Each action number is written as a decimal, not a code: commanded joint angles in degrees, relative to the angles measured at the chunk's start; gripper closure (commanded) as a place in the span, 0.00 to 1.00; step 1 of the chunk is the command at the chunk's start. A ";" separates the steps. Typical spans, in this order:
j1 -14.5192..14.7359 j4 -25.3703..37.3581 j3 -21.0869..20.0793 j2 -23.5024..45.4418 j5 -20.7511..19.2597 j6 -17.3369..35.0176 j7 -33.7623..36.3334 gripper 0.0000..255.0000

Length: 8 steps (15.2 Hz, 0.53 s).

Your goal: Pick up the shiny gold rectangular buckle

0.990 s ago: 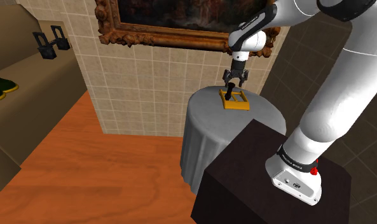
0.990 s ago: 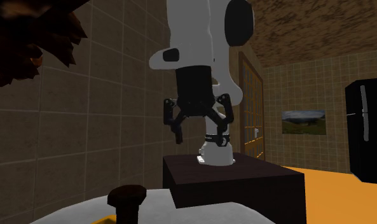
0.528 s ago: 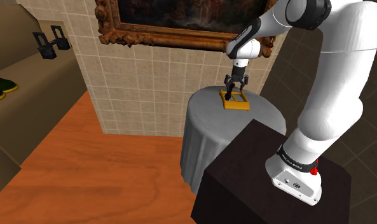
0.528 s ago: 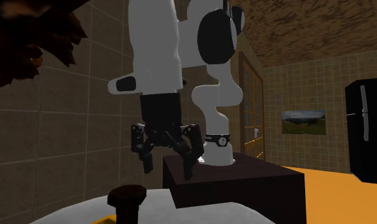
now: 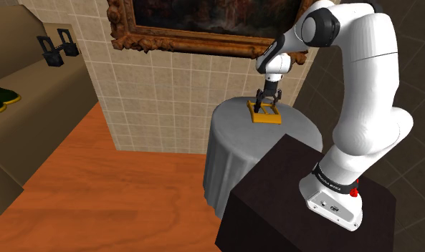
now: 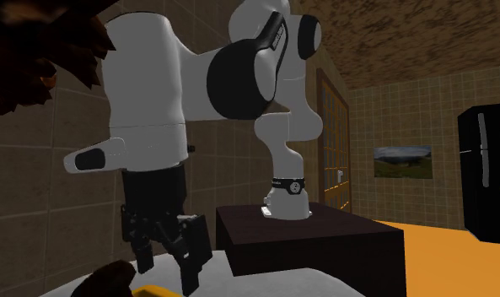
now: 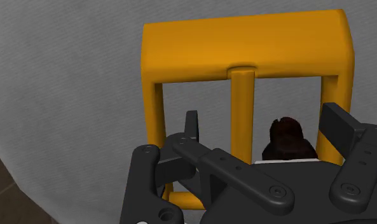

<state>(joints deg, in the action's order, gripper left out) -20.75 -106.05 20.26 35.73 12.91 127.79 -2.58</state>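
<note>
A gold rectangular buckle (image 5: 265,113) with a middle bar lies flat on a small round table draped in grey cloth (image 5: 239,154). My black gripper (image 5: 267,99) hangs just above it, open. In the wrist view the buckle (image 7: 244,41) sits close under the gripper (image 7: 266,127). One fingertip (image 7: 191,124) is over the frame's left window and the other is over its right side. The middle bar and a dark brown knob (image 7: 288,135) lie between them, untouched. In the second exterior view the gripper (image 6: 165,257) is low over the cloth, by the buckle's yellow edge (image 6: 155,291).
A gilt-framed painting (image 5: 196,25) hangs on the tiled wall right behind the table. The dark stand (image 5: 297,193) is close beside the table. Wooden floor (image 5: 103,186) spreads to the shoulder view's left. A black fridge (image 6: 488,169) stands far off.
The gripper has come down toward the buckle, still open. In the second exterior view it moved left and lower. The arm's upper links swung over the table.
</note>
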 commanded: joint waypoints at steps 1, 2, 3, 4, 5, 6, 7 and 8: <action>-0.72 1.26 -0.24 2.29 0.48 0.37 -0.13 0.00; -0.85 1.37 -0.42 2.89 0.68 0.84 -0.23 0.00; -0.98 1.49 -0.59 3.49 0.88 1.30 -0.32 0.00; -1.11 1.62 -0.76 4.10 1.08 1.76 -0.41 0.00; -1.24 1.77 -0.94 4.71 1.27 2.22 -0.50 0.00; -1.38 1.93 -1.12 5.33 1.47 2.67 -0.59 0.00; -1.59 2.21 -1.40 6.31 1.77 3.36 -0.73 0.00; -1.59 2.20 -1.40 6.30 1.76 3.36 -0.73 0.00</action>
<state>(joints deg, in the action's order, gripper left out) -22.29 -103.91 18.99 41.64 14.53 130.79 -3.30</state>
